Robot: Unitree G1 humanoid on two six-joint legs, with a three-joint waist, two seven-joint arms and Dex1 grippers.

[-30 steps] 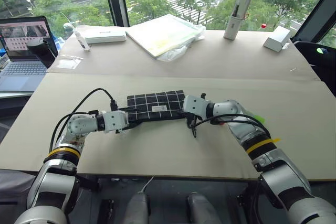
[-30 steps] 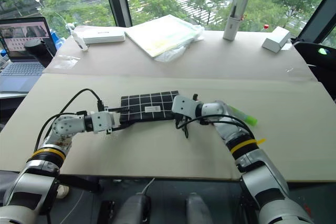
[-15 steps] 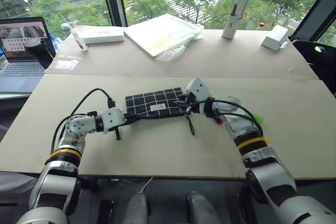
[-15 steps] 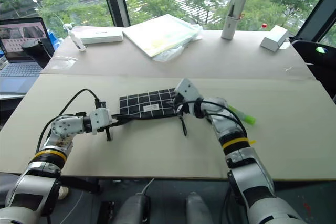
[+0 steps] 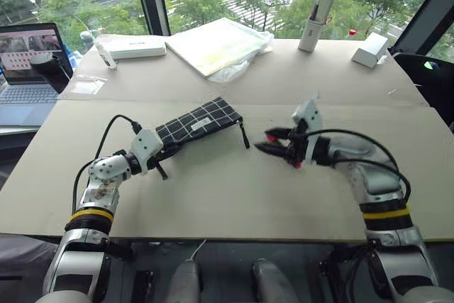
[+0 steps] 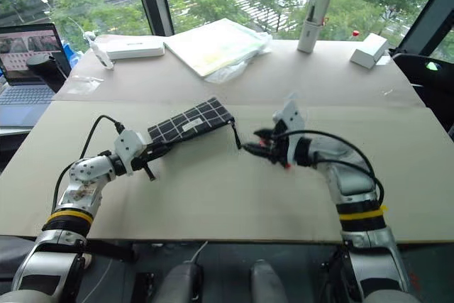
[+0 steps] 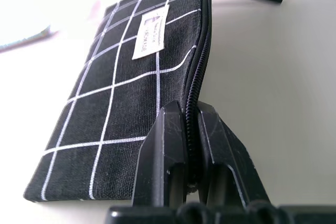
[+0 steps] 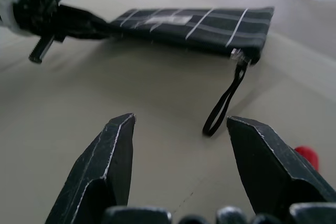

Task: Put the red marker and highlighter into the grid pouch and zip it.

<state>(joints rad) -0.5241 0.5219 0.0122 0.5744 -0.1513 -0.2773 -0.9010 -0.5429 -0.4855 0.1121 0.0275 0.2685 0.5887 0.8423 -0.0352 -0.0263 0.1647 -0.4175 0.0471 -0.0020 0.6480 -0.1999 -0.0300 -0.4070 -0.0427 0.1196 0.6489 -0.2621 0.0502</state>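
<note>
The grid pouch is black with white lines and lies slanted on the table. My left gripper is shut on its near-left end. The left wrist view shows both fingers clamped across the zipper edge, with the white label farther along. The black pull cord hangs off the pouch's far-right corner. To the right of that cord my right gripper stands open, holding nothing and pointing at the pouch. A red end of the red marker peeks out beside it. The highlighter is hidden.
A laptop sits at the far left. Along the back stand a white box, a plastic-wrapped pad, a silver cylinder and a small white block. A seam crosses the table behind the pouch.
My right gripper has let go at the pouch's right end, opened and drawn back to the right. The left gripper has shut on the pouch and swung it to a slant.
</note>
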